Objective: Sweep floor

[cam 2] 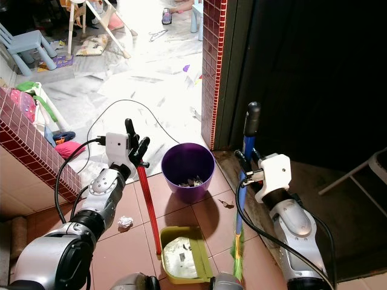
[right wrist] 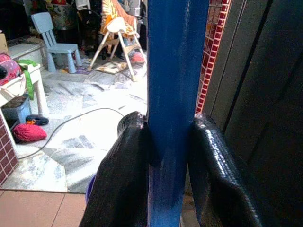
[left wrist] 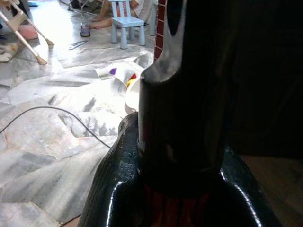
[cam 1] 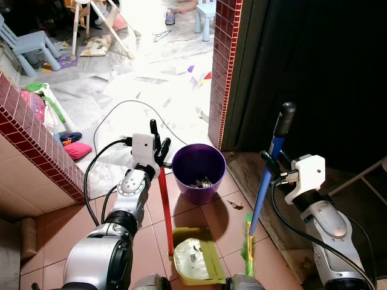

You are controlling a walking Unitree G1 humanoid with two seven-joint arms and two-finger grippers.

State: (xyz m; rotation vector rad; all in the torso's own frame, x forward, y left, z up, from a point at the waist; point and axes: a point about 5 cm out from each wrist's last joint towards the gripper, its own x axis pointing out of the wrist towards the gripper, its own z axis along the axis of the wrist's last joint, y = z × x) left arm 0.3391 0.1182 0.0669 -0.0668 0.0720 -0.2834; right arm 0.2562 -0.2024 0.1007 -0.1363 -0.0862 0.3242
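My left gripper is shut on the top of the dustpan's red handle. The yellow-green dustpan rests on the tiled floor at my feet with pale scraps in it. My right gripper is shut on the blue broom handle, which stands nearly upright with its black tip up. The broom's green bristles touch the floor just right of the dustpan. In the right wrist view both fingers clamp the blue broom handle.
A purple bin with litter stands just beyond the dustpan. A crumpled paper ball lies on the tiles. A red brick pillar and dark doorway are right, a low brick wall left. A black cable crosses the marble floor.
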